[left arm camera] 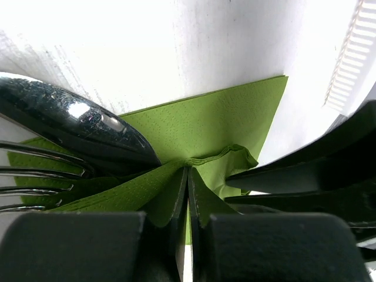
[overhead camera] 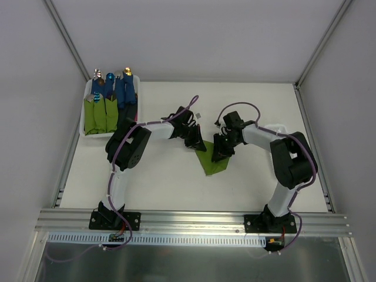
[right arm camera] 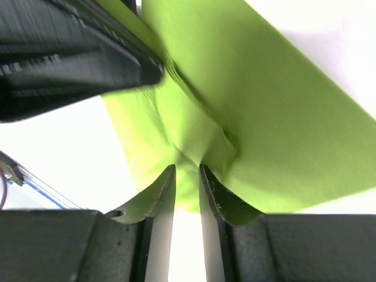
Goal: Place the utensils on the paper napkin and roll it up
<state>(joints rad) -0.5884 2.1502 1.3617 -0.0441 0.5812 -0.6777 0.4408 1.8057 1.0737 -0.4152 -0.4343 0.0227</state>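
Left fingers (left arm camera: pixel 106 247), pressed tightly together, pinch a raised fold of the lime-green paper napkin (left arm camera: pixel 211 126). The sheet puckers into creases that run to their tips. Just left of that pinch lie the utensils, a spoon bowl (left arm camera: pixel 76 120) and fork tines (left arm camera: pixel 41 170). Both rest on the green paper, their handles out of sight. Right fingers (right arm camera: pixel 158 194) stand narrowly apart, with a bunched ridge of the napkin at their tips and bare white worktop (overhead camera: pixel 164 182) showing through the gap between them, so nothing is clamped there. From above, the napkin sits mid-worktop between the two arms, with the left fingers at its far-left end and the right fingers over its right side, close together. A white tray (overhead camera: pixel 84 117) at the far left holds green and blue bundles (overhead camera: pixel 108 103).
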